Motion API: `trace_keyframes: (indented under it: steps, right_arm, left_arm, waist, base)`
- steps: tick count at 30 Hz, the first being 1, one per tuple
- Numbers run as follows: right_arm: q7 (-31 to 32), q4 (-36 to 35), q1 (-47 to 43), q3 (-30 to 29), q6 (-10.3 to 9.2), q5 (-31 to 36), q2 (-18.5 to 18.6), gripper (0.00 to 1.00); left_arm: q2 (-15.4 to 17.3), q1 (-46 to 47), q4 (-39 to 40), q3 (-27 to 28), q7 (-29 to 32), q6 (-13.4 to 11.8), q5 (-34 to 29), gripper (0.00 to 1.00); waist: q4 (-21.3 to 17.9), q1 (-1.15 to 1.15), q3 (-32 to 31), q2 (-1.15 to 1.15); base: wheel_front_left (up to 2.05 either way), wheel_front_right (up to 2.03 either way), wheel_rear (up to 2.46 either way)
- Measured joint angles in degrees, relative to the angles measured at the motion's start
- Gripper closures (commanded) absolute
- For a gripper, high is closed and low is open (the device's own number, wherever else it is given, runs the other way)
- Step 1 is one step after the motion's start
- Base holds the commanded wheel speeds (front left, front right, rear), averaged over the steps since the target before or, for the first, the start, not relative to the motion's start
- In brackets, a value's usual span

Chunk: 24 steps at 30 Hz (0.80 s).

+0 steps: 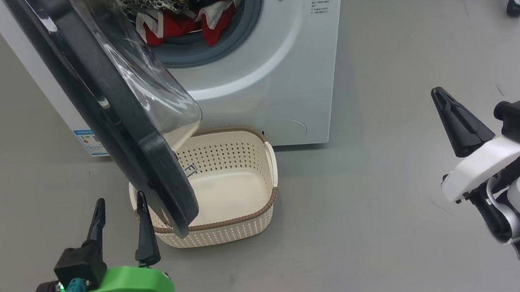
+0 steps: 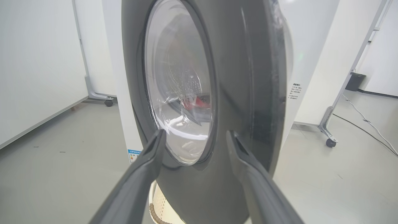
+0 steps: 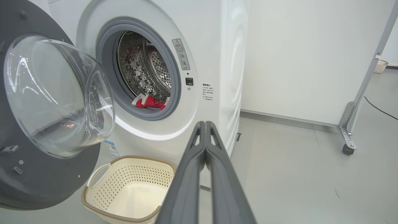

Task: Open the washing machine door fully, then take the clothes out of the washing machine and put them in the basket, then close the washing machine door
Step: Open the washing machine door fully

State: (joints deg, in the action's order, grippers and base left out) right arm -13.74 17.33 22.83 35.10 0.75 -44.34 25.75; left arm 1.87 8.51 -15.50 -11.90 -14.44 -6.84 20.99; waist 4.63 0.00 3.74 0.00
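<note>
We judge step one unfinished: washing machine door [image 1: 131, 147] half swung, hanging over empty basket [image 1: 274, 199]. Left jaws wide, just beside door's near edge; right jaws pressed together, idle far right. Clothes [image 1: 166, 28] inside washing machine [image 1: 281, 74]. Next: we push door further left.

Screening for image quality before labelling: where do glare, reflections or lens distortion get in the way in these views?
Head view: sharp; streaky glare on the washing machine door; clothes clear. Left wrist view: door looms stretched, reflections veil its glass. Right wrist view: bright band across the washing machine front.
</note>
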Motion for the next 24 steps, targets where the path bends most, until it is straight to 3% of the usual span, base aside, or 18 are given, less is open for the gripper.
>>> trace_keyframes:
  steps: [10, 11, 12, 24]
  right_arm:
    - [-0.46, -1.75, -4.72, -0.03, -2.91, 2.52, -1.02, 1.00]
    - [-0.47, -1.82, -5.38, -0.56, -3.32, 2.57, -1.22, 0.60]
    - [-0.46, -1.89, -6.02, -0.89, -3.59, 2.61, -1.42, 0.00]
    - [-0.46, -6.24, -10.88, -6.45, -5.95, 5.73, -4.03, 0.00]
  left_arm:
    - [0.05, -0.69, 1.25, 2.57, 0.00, 0.00, -0.97, 0.00]
    - [0.07, -0.71, 1.26, 2.49, 0.00, 0.00, -0.99, 0.00]
    - [0.04, -0.79, 1.26, 2.65, 0.00, 0.00, -0.99, 0.00]
    - [0.05, -1.38, 1.40, 2.53, 0.00, 0.00, -0.99, 0.00]
  waist:
    - [-1.67, 0.00, 0.47, 0.00]
    - [-1.83, 0.00, 0.54, 0.00]
    - [-1.98, 0.00, 0.59, 0.00]
    - [-2.58, 0.00, 0.84, 0.00]
  base:
    - [0.00, 0.00, 0.00]
    - [0.00, 0.00, 0.00]
    - [0.00, 0.00, 0.00]
    - [0.00, 0.00, 0.00]
